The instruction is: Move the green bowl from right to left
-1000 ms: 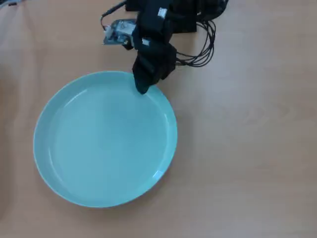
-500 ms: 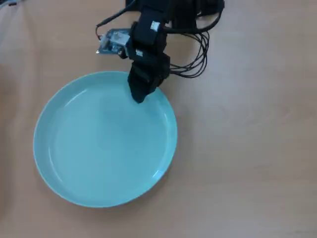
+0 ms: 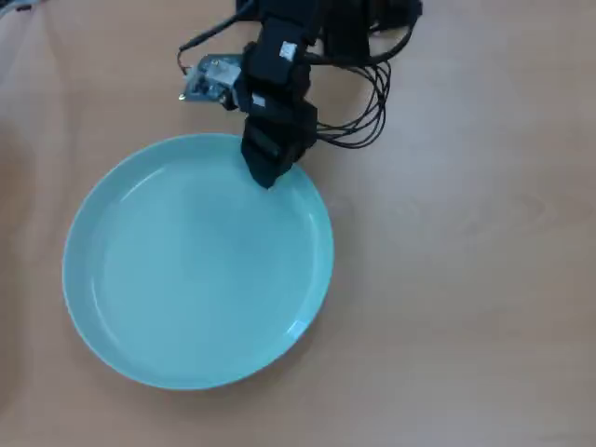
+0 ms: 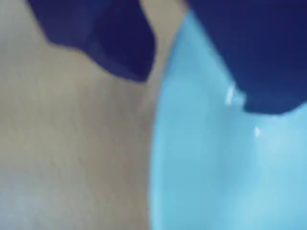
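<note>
the wide, shallow, glossy mint-green bowl (image 3: 186,279) lies flat on the light brown wooden table (image 3: 466,279), left of centre in the overhead view, its low rim unmarked and its inside bare. the black gripper (image 3: 268,172) reaches down from the far edge of that view and sits over the bowl's far right rim, with dark cables (image 3: 368,112) looping behind the arm and a small grey metal part (image 3: 209,79) just to its left. in the blurred wrist view the gripper (image 4: 192,91) has its two jaws spread apart, one dark finger (image 4: 110,43) over the table (image 4: 72,143) outside the bowl (image 4: 216,172) and the other over its inside, with the rim between them. whether either finger touches the rim cannot be told.
</note>
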You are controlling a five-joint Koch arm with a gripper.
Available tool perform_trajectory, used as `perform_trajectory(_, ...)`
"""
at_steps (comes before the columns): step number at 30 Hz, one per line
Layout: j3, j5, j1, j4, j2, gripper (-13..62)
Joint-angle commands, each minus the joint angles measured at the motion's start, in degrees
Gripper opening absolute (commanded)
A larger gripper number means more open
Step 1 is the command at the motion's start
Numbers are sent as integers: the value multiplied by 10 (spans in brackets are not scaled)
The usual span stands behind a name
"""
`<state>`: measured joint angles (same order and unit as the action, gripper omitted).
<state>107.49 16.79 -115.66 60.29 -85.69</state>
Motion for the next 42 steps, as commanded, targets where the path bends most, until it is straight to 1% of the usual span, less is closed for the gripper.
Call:
perform_trajectory(1, -30, -2, -3, -35, 6, 151)
perform_trajectory(10, -30, -2, -3, -54, 25, 55)
perform_trajectory(12, -30, -2, -3, -54, 25, 18)
perform_trajectory(16, -30, -3, -2, -61, 24, -84)
perform_trajectory(27, -30, -7, 2, -65, 25, -77)
perform_trajectory(35, -36, -83, 32, -66, 24, -77)
perform_trajectory(42, -38, -84, 62, -65, 21, -77)
